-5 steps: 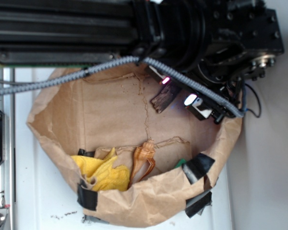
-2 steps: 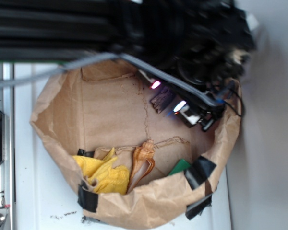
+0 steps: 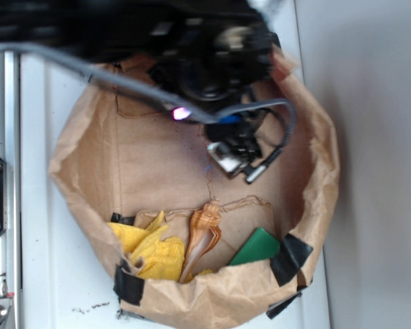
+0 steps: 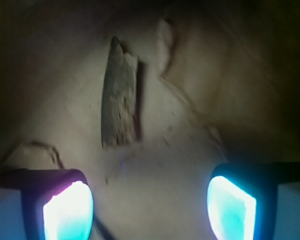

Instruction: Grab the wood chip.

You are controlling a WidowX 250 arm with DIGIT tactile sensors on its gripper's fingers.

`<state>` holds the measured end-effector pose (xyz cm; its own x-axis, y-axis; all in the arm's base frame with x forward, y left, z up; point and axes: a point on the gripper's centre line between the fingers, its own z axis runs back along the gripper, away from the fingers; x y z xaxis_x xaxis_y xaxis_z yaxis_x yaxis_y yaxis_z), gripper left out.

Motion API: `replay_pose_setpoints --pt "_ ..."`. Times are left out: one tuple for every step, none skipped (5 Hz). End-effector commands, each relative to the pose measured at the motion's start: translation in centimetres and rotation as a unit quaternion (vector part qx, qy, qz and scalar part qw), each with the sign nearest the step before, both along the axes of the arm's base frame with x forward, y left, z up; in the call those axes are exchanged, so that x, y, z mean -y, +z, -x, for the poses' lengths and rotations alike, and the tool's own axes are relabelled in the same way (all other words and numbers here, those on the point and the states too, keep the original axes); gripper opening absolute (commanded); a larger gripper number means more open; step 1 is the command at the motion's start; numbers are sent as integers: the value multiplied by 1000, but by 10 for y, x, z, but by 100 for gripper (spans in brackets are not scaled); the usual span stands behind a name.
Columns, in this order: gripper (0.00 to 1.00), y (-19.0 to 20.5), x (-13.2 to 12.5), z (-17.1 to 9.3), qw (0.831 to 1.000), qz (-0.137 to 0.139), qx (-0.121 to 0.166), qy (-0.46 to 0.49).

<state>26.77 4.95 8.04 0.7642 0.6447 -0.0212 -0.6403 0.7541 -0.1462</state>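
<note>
– Trouble ahead? Where is the flat, dark brown, rough wood chip (image 4: 119, 97)?

– It lies on the brown paper bag's (image 3: 82, 147) floor, past my gripper (image 4: 149, 205). My jaws are spread wide. If I close now, I think I pinch only air.

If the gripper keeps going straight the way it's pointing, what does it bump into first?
Probably the wood chip, lying ahead of the open gripper on the paper floor; depth is hard to judge.
</note>
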Motion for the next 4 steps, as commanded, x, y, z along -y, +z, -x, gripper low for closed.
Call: replay_pose_setpoints --pt "100 1 -4 -9 999 -34 33 11" --pt "100 -10 1 -24 998 -52 38 27" --pt "100 -17 -1 -29 996 -62 48 31" --pt "100 -17 0 -36 997 -48 58 24"
